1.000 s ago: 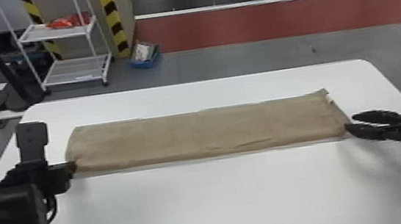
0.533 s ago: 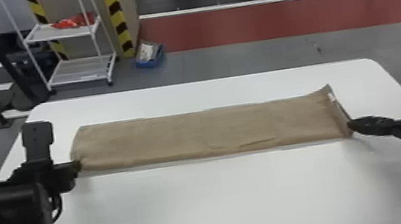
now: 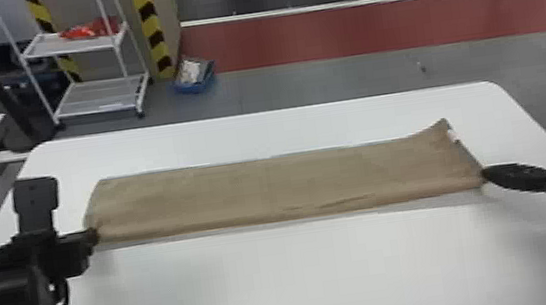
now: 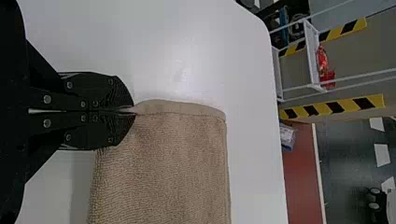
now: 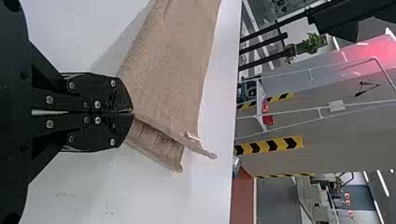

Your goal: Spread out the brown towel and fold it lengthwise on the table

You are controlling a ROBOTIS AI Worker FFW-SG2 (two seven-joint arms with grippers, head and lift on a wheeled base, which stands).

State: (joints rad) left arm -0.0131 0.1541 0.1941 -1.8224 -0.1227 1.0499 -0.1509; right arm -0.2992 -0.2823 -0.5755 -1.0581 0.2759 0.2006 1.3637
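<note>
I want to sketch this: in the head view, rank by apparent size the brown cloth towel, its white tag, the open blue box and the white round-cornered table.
1. White table
2. Brown towel
3. Blue box on the floor
4. White tag

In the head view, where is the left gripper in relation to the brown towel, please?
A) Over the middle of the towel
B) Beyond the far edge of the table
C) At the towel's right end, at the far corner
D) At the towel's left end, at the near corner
D: the left gripper has its closed fingers on the near corner at the left end of the brown towel.
</note>
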